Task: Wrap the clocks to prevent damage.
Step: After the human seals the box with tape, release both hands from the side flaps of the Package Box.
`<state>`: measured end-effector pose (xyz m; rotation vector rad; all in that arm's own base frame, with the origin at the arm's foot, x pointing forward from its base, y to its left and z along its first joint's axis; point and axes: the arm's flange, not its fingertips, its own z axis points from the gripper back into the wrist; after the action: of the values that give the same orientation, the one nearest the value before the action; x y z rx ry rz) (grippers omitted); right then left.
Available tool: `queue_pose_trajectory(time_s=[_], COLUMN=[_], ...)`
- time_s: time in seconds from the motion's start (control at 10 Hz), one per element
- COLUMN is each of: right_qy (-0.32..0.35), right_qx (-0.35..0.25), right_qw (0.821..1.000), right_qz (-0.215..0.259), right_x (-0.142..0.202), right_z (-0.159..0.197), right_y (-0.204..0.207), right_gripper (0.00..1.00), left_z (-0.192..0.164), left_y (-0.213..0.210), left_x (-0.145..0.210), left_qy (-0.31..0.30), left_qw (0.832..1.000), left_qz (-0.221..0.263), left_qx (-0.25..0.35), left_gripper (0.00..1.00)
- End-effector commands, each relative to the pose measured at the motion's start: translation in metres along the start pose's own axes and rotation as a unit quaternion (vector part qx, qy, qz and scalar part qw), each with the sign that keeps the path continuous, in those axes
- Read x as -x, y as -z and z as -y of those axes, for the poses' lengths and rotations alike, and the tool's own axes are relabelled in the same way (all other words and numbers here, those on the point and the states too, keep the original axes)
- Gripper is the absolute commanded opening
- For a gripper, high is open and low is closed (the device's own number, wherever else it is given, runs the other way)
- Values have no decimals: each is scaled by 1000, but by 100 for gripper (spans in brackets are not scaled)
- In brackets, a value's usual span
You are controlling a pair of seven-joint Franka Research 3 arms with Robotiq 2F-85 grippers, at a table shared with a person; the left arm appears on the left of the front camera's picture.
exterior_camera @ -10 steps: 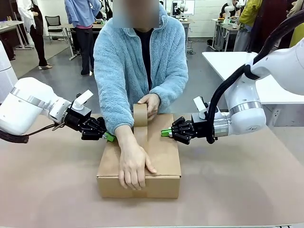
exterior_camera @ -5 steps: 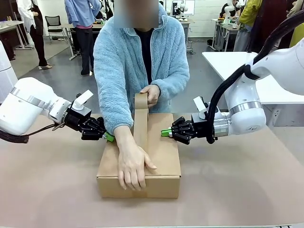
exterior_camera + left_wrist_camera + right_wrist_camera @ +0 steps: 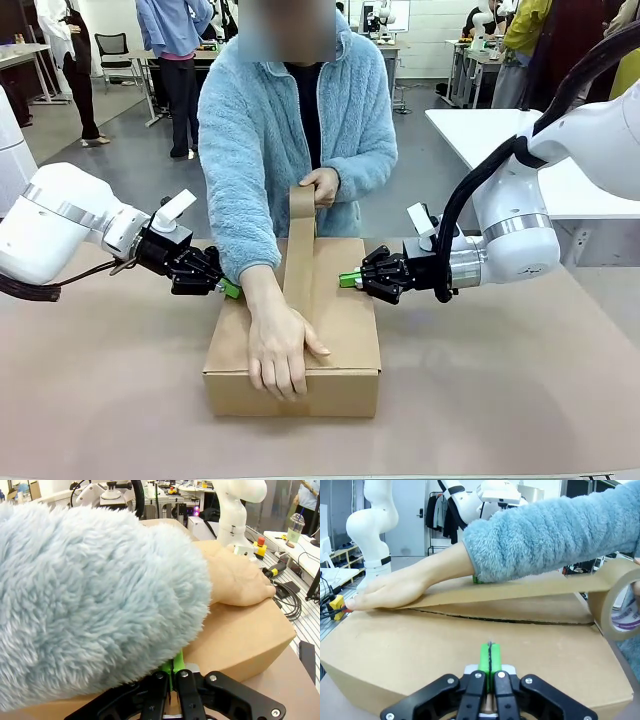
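both grippers have their pads pressed together and hold nothing: left gripper [image 3: 231, 288] touches the cardboard box [image 3: 345, 330] at its 9 o'clock side, under the person's sleeve [image 3: 90, 600]; right gripper [image 3: 347, 280] rests on its 3 o'clock edge. since a second ago the tape roll [image 3: 302, 200] has risen toward 12 o'clock, the strip longer. the wrapped clocks aren't visible, so i can't tell where they are.
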<state>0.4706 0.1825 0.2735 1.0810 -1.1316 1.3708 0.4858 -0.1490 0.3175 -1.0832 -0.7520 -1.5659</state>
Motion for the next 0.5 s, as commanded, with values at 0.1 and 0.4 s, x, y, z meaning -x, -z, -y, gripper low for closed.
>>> queue_pose_trajectory(time_s=[0.1, 0.4], right_qy=[2, 2], right_qx=[4, 4], right_qw=[1000, 1000], right_qz=[-5, -5], right_x=[2, 2], right_z=[0, 0], right_y=[0, 0], right_gripper=[1, 1], left_z=[-1, -1], left_y=[0, 0], left_x=[1, 1], left_qy=[0, 0], left_qw=[1000, 1000], left_qz=[-1, -1], left_qx=[0, 0], left_gripper=[0, 0])
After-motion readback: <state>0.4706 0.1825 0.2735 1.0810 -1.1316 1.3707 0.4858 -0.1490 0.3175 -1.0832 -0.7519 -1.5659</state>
